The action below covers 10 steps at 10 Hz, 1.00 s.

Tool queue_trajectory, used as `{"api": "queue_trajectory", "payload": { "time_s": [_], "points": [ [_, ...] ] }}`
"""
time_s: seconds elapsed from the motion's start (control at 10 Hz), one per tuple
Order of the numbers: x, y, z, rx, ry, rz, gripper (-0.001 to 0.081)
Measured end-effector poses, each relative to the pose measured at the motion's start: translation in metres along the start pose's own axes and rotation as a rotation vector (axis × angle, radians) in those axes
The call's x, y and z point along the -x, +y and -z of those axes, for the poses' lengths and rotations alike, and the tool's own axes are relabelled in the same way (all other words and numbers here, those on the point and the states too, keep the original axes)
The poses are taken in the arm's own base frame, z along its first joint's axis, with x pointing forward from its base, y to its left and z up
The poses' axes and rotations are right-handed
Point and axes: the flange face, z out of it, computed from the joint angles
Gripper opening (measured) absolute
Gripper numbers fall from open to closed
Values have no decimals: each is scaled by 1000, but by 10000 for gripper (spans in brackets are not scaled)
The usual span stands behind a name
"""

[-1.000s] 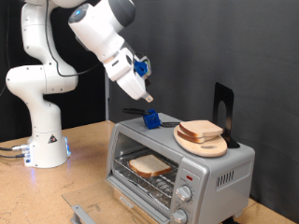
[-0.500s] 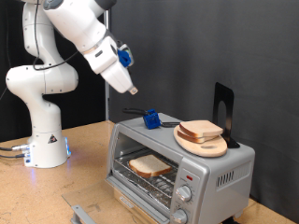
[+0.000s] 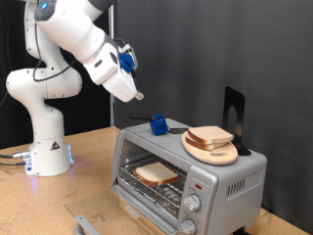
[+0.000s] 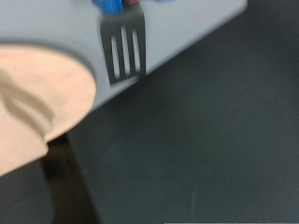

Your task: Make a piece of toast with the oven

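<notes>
We saw 1 pale, brown-crusted piece of toast inside the open oven; the gripper, upper centre, jaw state unclear.

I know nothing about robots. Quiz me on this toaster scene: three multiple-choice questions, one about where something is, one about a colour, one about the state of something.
1. Where is the piece of toast?
A. on the wire rack inside the oven
B. on the floor
C. in the gripper

2. What colour is the handle of the spatula on the oven's top?
A. red
B. blue
C. yellow

3. How is the oven door?
A. shut
B. missing
C. open, folded down

Answers: 1 A, the slice lies on the rack; 2 B, its grip is blue; 3 C, the door hangs open.
</notes>
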Motion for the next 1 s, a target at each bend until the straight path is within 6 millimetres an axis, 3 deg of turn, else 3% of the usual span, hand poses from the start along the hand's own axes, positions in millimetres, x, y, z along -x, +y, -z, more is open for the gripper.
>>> {"api": "queue_trajectory", "payload": {
  "time_s": [0.2, 0.4, 0.6, 1.0],
  "points": [
    [1, 3, 23, -48, 153, -159, 682],
    [14, 10, 38, -32, 284, -200, 682],
    [20, 11, 30, -3, 153, -257, 682],
    [29, 30, 37, -1, -107, -680, 682]
  ]
}}
